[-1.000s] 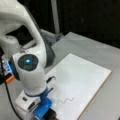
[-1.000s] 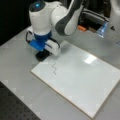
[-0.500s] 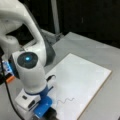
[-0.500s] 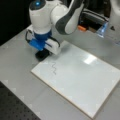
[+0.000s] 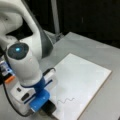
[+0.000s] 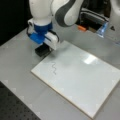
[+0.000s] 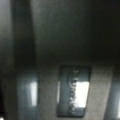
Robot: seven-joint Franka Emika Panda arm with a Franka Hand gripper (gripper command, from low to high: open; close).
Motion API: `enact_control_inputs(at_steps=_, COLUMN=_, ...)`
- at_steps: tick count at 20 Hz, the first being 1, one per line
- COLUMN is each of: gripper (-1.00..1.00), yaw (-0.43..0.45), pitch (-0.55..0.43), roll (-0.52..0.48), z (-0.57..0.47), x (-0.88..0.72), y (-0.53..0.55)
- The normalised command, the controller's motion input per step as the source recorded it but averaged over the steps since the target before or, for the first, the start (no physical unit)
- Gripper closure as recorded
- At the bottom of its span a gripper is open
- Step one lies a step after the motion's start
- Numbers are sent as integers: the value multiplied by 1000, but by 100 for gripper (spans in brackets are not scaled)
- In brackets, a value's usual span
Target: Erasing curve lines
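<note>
1. The gripper [image 6: 44,47] hovers at the whiteboard's [image 6: 82,80] corner, upper left of a front view, with a black block eraser [image 6: 42,51] under it, apparently so the block can meet the board flat.
2. The jaws are pinching the eraser.
3. The curve lines [image 6: 53,68] lie unerased just below the eraser; their long axis runs away from it. In a front view they sit at bottom centre [image 5: 66,100].
4. The wrist view is dark and unreadable.
</note>
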Motion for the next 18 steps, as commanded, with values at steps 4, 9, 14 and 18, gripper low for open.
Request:
enact_control_inputs(at_steps=4, gripper=100, yaw=-378, pitch=-141, roll=-35, z=-107, x=27, y=242)
enact_control_inputs(at_steps=9, gripper=100, yaw=-322, pitch=-26, roll=-94, z=-54, x=78, y=154)
enact_control_inputs(at_steps=14, gripper=100, yaw=-156, pitch=63, roll=-142, z=10, x=88, y=31)
enact_control_inputs(at_steps=18, gripper=100, yaw=-32, pitch=48, roll=-49, z=28, x=99, y=30)
